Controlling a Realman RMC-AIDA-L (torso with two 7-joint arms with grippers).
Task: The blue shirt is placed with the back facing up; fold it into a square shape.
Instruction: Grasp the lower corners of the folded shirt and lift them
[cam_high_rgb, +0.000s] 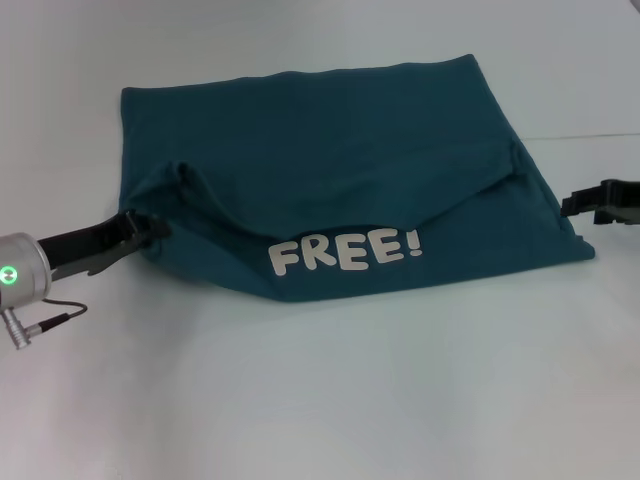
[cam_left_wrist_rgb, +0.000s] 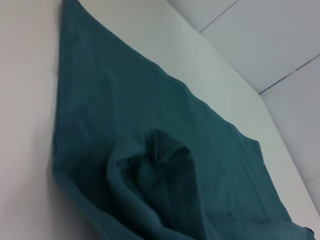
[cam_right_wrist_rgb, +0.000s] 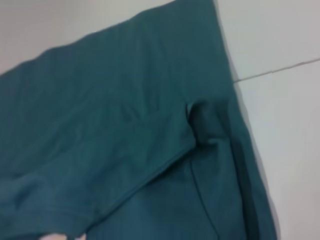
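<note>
blue shirt (cam_high_rgb: 330, 170) mid-fold on the white counter (cam_high_rgb: 320, 400), 2 hands at its sides.

head view: left hand (cam_high_rgb: 140, 232) closed on the bunched left edge, arm low & reaching in sideways; right hand (cam_high_rgb: 590, 208) at the right edge, can't tell its state. near part turned up, "free!" print showing, prob. to fold.
left wrist: cloth puckers by the grip.
right wrist: folded edge w/ seam.

blue shirt (cam_high_rgb: 330, 170) | teal, partly folded | white "FREE!" lettering showing at near edge
</note>
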